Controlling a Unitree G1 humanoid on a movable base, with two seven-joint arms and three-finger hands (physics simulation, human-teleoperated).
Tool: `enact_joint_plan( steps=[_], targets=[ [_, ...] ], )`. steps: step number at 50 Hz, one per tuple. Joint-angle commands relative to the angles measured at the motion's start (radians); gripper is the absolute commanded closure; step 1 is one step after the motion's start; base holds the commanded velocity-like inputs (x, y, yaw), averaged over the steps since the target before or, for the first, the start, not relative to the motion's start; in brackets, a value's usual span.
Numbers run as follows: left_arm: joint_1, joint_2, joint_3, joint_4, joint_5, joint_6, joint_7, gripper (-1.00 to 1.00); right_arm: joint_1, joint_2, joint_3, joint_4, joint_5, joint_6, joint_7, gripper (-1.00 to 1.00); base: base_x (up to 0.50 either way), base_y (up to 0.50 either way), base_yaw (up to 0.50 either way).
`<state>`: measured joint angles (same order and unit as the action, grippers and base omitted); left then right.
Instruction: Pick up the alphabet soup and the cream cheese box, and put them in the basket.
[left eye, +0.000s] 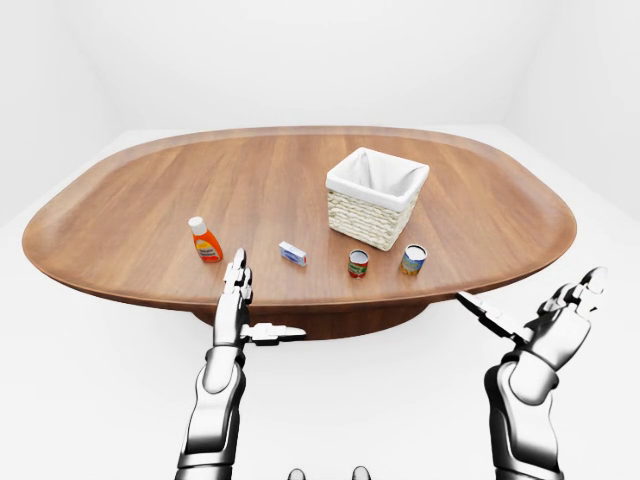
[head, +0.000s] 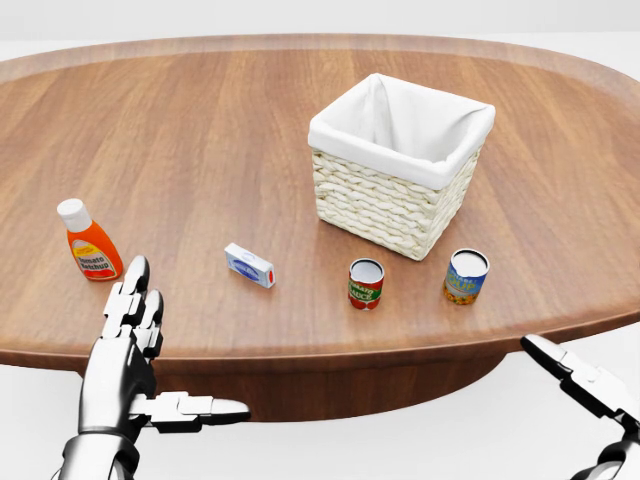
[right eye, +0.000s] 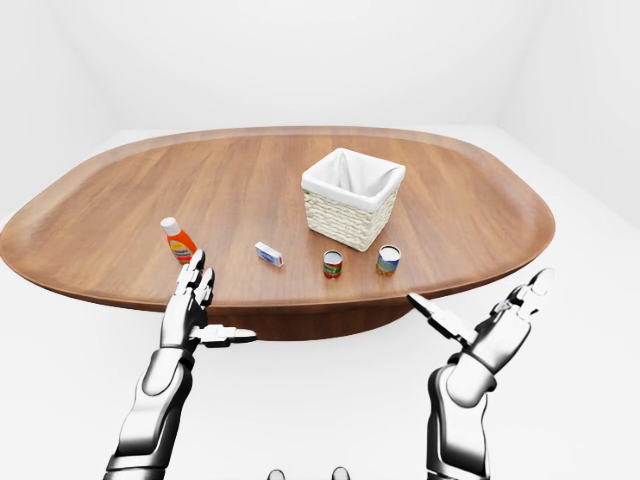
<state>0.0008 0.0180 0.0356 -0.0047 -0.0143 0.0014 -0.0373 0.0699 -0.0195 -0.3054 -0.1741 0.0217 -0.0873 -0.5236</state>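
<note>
Right now the alphabet soup, which I take to be the small cylindrical tin with the blue and yellow label, stands upright on the oval brown wooden table (head: 200, 130), just below the square pale wicker basket with a white cloth liner (head: 398, 165) in the head view. The red and green labelled tin just to its left is tomato sauce. The cream cheese box, a small flat white carton with blue print (head: 249, 265), lies to the left of the tins, well apart from the basket. An orange plastic ketchup bottle with a white cap (head: 88, 243) stands further left near the table edge. Neither item is in the basket yet.

Picking the wrong tin is the main risk, since the two stand close together and look alike. A careless reach could also topple a tin and let it roll off the near edge.

The silver left hand (head: 128, 345) stands upright at the table edge, fingers straight, thumb out sideways, holding nothing. The silver right hand (left eye: 545, 320) is below the table's right edge, spread wide with palm turned up, also empty
</note>
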Motion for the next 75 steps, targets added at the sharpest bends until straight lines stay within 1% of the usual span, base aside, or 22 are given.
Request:
enact_joint_plan(
  steps=[1, 4, 7, 12, 14, 18, 20, 21, 22, 48, 49, 53, 55, 61, 62, 64, 65, 66, 67, 72, 74, 75],
  targets=[
    [0.000, 0.000, 0.001, 0.000, -0.001, -0.001, -0.001, -1.00, 0.004, 0.000, -0.017, 0.002, 0.011, 0.000, 0.000, -1.00, 0.00, 0.00, 0.00],
    [0.004, -0.001, -0.002, -0.010, 0.001, 0.007, 0.000, -1.00, 0.004, 0.000, -0.017, 0.002, 0.017, 0.000, 0.000, -1.00, 0.00, 0.00, 0.00],
    [-0.003, 0.001, 0.001, 0.007, 0.001, -0.003, -0.001, -1.00, 0.003, 0.000, -0.020, 0.004, 0.018, 0.000, 0.000, -1.00, 0.00, 0.00, 0.00],
    [-0.003, 0.000, 0.000, 0.006, 0.002, -0.001, -0.001, -1.00, 0.003, -0.001, -0.022, 0.005, 0.014, 0.000, 0.000, -1.00, 0.00, 0.00, 0.00],
    [-0.007, 0.001, 0.001, 0.019, 0.002, -0.009, -0.001, -1.00, 0.000, -0.002, -0.024, 0.013, 0.017, 0.000, 0.000, -1.00, 0.00, 0.00, 0.00],
    [-0.002, 0.001, 0.000, 0.008, 0.003, -0.001, -0.001, -1.00, 0.005, -0.001, -0.024, 0.006, 0.026, 0.000, 0.000, -1.00, 0.00, 0.00, 0.00],
    [-0.005, 0.001, 0.001, 0.017, 0.003, -0.007, -0.001, -1.00, 0.005, 0.000, -0.025, 0.003, 0.032, 0.004, 0.000, -1.00, 0.00, 0.00, 0.00],
    [-0.003, 0.001, 0.000, 0.010, 0.003, -0.001, 0.000, -1.00, 0.000, -0.003, -0.025, 0.017, 0.039, 0.000, 0.000, -1.00, 0.00, 0.00, 0.00],
    [-0.003, 0.001, 0.000, 0.010, 0.003, -0.001, 0.000, -1.00, -0.001, -0.003, -0.025, 0.018, 0.039, 0.000, 0.000, -1.00, 0.00, 0.00, 0.00],
    [-0.004, 0.000, 0.000, 0.011, 0.004, 0.000, 0.000, -1.00, -0.001, -0.005, -0.024, 0.018, 0.041, 0.000, 0.000, -1.00, 0.00, 0.00, 0.00],
    [-0.005, 0.001, -0.001, 0.014, 0.004, -0.002, 0.000, -1.00, 0.002, -0.004, -0.023, 0.009, 0.041, 0.004, 0.000, -1.00, 0.00, 0.00, 0.00],
    [-0.007, 0.001, 0.000, 0.025, 0.003, -0.012, -0.002, -1.00, 0.003, -0.003, -0.024, 0.008, 0.043, 0.000, 0.000, -1.00, 0.00, 0.00, 0.00],
    [-0.003, 0.000, -0.002, 0.012, 0.004, -0.004, -0.002, -1.00, 0.003, -0.003, -0.024, 0.009, 0.042, 0.000, 0.000, -1.00, 0.00, 0.00, 0.00],
    [-0.007, 0.000, -0.003, 0.016, 0.003, -0.003, -0.004, -1.00, 0.000, -0.005, -0.027, 0.013, 0.049, 0.000, 0.000, -1.00, 0.00, 0.00, 0.00],
    [-0.005, -0.001, -0.003, 0.010, 0.002, 0.002, -0.004, -1.00, 0.000, -0.005, -0.027, 0.016, 0.051, 0.000, 0.000, -1.00, 0.00, 0.00, 0.00],
    [-0.003, -0.001, -0.004, 0.010, 0.002, 0.000, -0.004, -1.00, 0.000, -0.005, -0.028, 0.015, 0.054, 0.000, 0.000, -1.00, 0.00, 0.00, 0.00],
    [-0.008, 0.000, -0.002, 0.023, 0.001, -0.008, -0.005, -1.00, 0.001, -0.005, -0.028, 0.011, 0.057, 0.000, 0.000, -1.00, 0.00, 0.00, 0.00],
    [-0.009, 0.000, -0.002, 0.024, 0.001, -0.009, -0.005, -1.00, 0.001, -0.004, -0.028, 0.010, 0.057, 0.000, 0.000, -1.00, 0.00, 0.00, 0.00],
    [-0.007, 0.000, -0.003, 0.019, 0.002, -0.005, -0.005, -1.00, 0.001, -0.005, -0.028, 0.018, 0.056, 0.000, 0.000, -1.00, 0.00, 0.00, 0.00],
    [-0.009, 0.000, -0.003, 0.025, 0.002, -0.006, -0.006, -1.00, -0.001, -0.005, -0.027, 0.018, 0.057, 0.000, 0.000, -1.00, 0.00, 0.00, 0.00],
    [-0.006, 0.000, -0.005, 0.014, 0.004, 0.003, -0.005, -1.00, -0.001, -0.005, -0.027, 0.017, 0.060, 0.000, 0.000, -1.00, 0.00, 0.00, 0.00],
    [-0.005, 0.000, -0.005, 0.014, 0.004, 0.002, -0.006, -1.00, -0.001, -0.005, -0.027, 0.016, 0.060, 0.000, 0.000, -1.00, 0.00, 0.00, 0.00]
  ],
)
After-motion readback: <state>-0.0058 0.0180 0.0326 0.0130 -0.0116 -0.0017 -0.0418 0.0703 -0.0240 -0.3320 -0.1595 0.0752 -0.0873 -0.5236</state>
